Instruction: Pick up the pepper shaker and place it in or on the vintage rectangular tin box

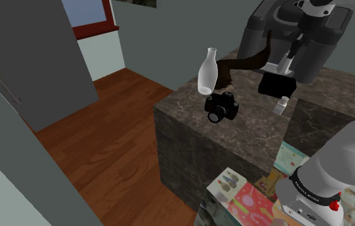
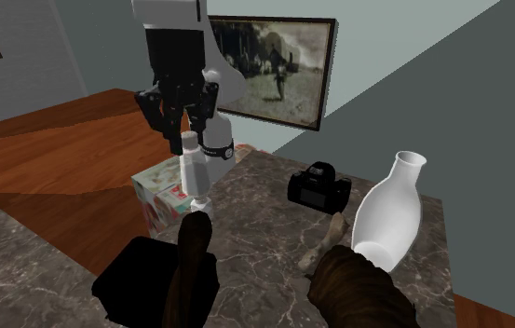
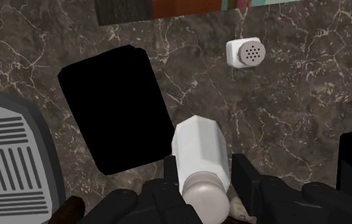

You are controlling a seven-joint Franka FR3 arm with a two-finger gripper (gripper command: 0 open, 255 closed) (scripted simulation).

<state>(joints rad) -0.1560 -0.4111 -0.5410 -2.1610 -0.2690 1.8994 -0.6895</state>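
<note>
One shaker in the gripper [image 2: 190, 132]: it's closed most of the way, clasping the white pepper shaker [image 3: 200, 159] near its top, and the body hangs straight down under the fingers. I can't tell how much clearance it has over the tabletop [image 3: 282, 114]. The tin box [image 2: 160, 184], the black one, sits on the tabletop and lower than the gripper, just beside the held shaker.

Risks as I see them:
- The grip is high on a tall, smooth body, so a fast swing could make it pivot or slip out.
- The black tin box [image 3: 114, 108] lies just beside the held shaker, and a second small shaker [image 3: 247, 52] stands a bit beyond the gripper. A low traverse clips either.
- A grey grilled object [image 3: 15, 153] sits close on the box's far side.
- The box is down on the tabletop, so releasing from this height means a drop, then likely a bounce or tip-out.

I'd lift first, then carry over.
</note>
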